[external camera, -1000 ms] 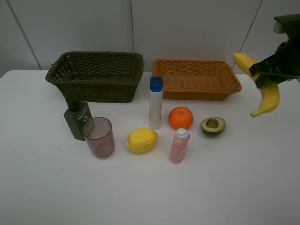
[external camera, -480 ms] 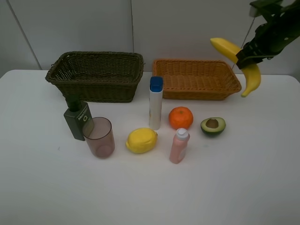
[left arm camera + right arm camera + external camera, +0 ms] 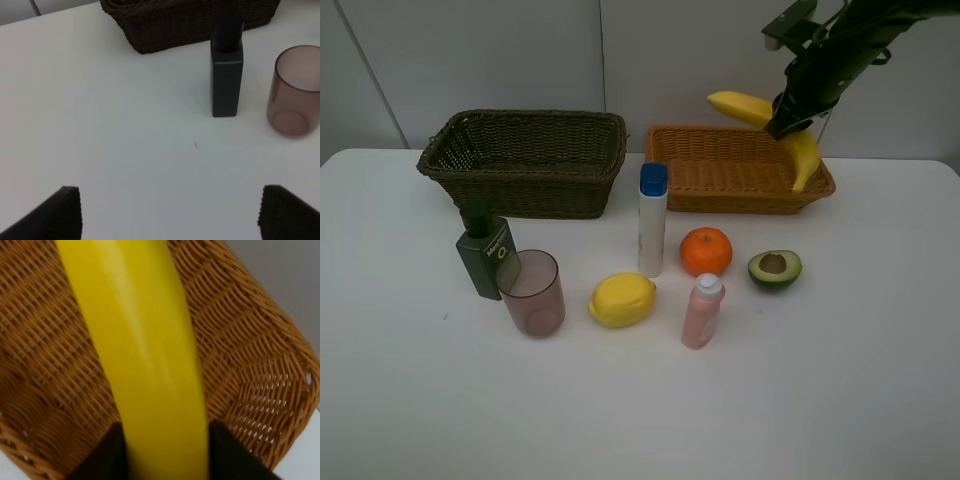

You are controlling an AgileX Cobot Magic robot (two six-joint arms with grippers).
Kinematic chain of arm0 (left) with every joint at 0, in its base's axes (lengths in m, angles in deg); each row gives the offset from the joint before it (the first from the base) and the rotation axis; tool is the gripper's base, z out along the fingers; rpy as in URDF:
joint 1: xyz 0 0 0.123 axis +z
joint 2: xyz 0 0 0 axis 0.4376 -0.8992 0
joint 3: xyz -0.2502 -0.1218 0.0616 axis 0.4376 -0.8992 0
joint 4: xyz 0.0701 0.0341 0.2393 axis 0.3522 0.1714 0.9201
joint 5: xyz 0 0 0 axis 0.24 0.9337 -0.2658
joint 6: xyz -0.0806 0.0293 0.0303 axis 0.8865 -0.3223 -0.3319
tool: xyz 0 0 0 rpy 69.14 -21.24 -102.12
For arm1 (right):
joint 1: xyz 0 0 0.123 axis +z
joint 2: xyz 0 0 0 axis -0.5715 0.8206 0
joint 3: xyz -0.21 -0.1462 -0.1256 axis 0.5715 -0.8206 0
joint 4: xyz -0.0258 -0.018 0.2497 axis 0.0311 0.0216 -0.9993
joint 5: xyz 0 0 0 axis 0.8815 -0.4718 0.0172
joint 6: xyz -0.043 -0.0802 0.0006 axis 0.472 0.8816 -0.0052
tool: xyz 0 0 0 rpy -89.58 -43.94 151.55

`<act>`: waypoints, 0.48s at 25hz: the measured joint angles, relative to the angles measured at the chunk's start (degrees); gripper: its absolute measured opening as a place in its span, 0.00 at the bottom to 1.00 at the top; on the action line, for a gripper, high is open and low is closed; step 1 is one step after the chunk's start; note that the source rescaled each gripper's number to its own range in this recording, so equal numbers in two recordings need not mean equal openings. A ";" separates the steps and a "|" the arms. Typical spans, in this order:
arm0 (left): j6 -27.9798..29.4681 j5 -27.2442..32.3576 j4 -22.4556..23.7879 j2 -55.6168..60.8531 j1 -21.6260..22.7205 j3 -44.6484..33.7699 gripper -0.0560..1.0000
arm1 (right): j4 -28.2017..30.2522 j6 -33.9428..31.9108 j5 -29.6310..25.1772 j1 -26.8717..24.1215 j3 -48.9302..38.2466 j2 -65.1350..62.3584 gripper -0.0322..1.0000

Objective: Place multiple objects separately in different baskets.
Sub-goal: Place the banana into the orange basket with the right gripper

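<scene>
We hold the banana (image 3: 745, 106) tight in our right gripper (image 3: 787, 118). It hangs in the air over the orange-tan basket (image 3: 740, 195), at about 1 o'clock on the table (image 3: 640, 400), so it can go down without bumping the rim (we think fruit goes here). Our left gripper (image 3: 172, 215) is wide and empty, near the dark green pump bottle (image 3: 227, 75).
</scene>
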 joint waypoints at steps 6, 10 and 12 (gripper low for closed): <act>0.00 0.00 0.00 0.00 0.00 0.00 0.95 | 2.36 0.19 1.86 0.44 2.27 4.23 0.19; 0.00 0.00 0.00 0.00 0.00 0.00 0.95 | 3.03 0.19 4.69 0.44 2.27 4.94 0.19; 0.00 0.00 0.00 0.00 0.00 0.00 0.95 | 2.98 0.19 5.36 0.44 2.27 4.94 0.19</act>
